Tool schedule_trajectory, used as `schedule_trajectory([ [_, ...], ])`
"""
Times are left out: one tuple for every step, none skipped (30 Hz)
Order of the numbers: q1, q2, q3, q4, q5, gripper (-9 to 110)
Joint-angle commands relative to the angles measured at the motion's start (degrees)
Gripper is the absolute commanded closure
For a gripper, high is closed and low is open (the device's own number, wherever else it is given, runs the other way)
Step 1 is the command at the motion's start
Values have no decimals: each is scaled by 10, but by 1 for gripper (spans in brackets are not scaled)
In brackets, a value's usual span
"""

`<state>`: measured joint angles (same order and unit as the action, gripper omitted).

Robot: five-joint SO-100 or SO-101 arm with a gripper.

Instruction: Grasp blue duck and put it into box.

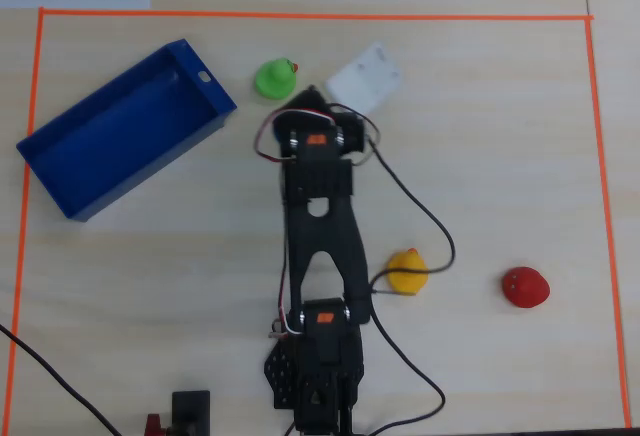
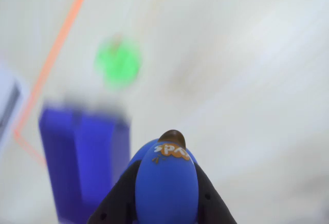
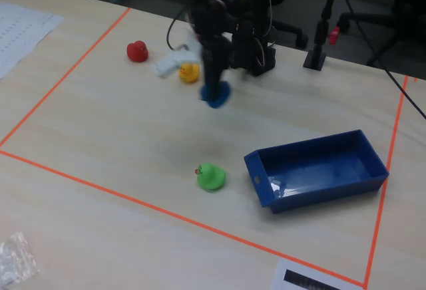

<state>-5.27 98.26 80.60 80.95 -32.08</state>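
The blue duck [image 2: 166, 185] sits between my gripper's [image 2: 167, 188] black fingers [image 2: 121, 201], which are shut on it. In the fixed view the gripper [image 3: 214, 90] holds the duck [image 3: 217, 95] in the air above the table, left of the box [image 3: 313, 198]. In the overhead view the arm covers the duck; the gripper [image 1: 305, 104] is right of the dark blue box [image 1: 100, 84] and just below the green duck [image 1: 274, 78]. In the wrist view the box [image 2: 82, 152] is blurred at lower left.
The green duck [image 3: 211, 177] stands near the box's short wall and shows in the wrist view [image 2: 118, 62]. A yellow duck [image 1: 407, 271] and a red duck [image 1: 525, 286] lie near the arm's base. Orange tape [image 1: 300, 16] frames the table. Cables [image 1: 420, 206] trail beside the arm.
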Motion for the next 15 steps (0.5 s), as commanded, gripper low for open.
schedule_trajectory([
  [-192, -148, -283, 61, 54, 101],
  [-207, -178, -321, 62, 59, 101],
  [-221, -206, -352, 62, 63, 101],
  [-232, -231, -375, 58, 69, 101],
  [-243, -252, -392, 52, 72, 101],
  [-252, -272, -403, 43, 77, 101],
  [-260, -287, -409, 32, 83, 101],
  [-267, -301, -409, 19, 86, 101],
  [-272, -312, -409, 10, 90, 101],
  [-275, -324, -409, -2, 92, 101],
  [-276, -338, -409, -11, 92, 101],
  [-276, -352, -410, -19, 91, 101],
  [-274, -366, -410, -25, 89, 101],
  [-272, -378, -409, -31, 84, 95],
  [-270, -390, -407, -33, 78, 89],
])
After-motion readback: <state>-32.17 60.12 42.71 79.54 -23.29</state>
